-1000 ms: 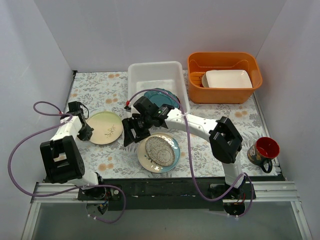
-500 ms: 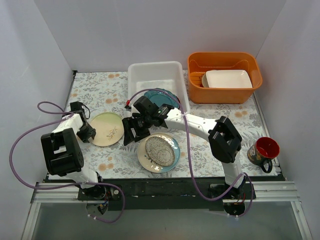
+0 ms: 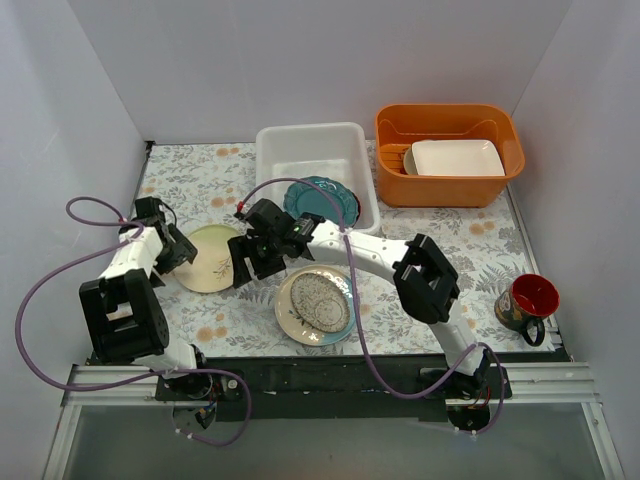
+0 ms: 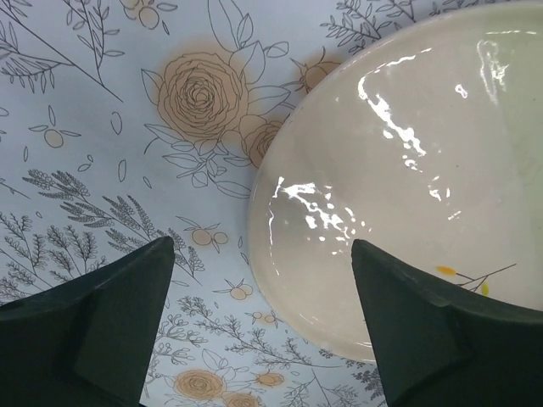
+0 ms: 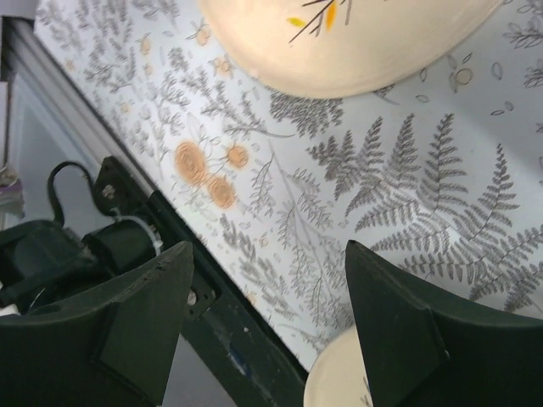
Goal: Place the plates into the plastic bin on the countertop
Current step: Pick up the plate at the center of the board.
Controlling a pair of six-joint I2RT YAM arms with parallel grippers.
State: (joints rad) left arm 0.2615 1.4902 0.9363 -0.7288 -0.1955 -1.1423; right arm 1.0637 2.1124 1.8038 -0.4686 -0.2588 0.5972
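A cream plate (image 3: 212,258) (image 4: 407,161) (image 5: 348,42) lies flat on the leaf-printed countertop (image 3: 200,185) at the left. My left gripper (image 3: 182,250) (image 4: 263,280) stands open at that plate's left rim, which lies between the fingers without touching them. My right gripper (image 3: 244,268) (image 5: 267,297) is open over bare countertop, just right of the cream plate. A speckled plate on a larger cream-and-blue plate lies in the near middle. A teal plate (image 3: 320,198) sits at the near end of the white plastic bin (image 3: 300,145), seemingly inside it.
An orange tub (image 3: 500,130) holding a white rectangular dish (image 3: 455,157) stands at the back right. A red cup (image 3: 528,300) sits at the near right. Purple cables (image 3: 90,215) loop off both arms. White walls close in the left, back and right.
The left gripper went from shut to open beside the cream plate's left rim. The right arm swung left, bringing its open gripper close to the cream plate and uncovering the teal plate.
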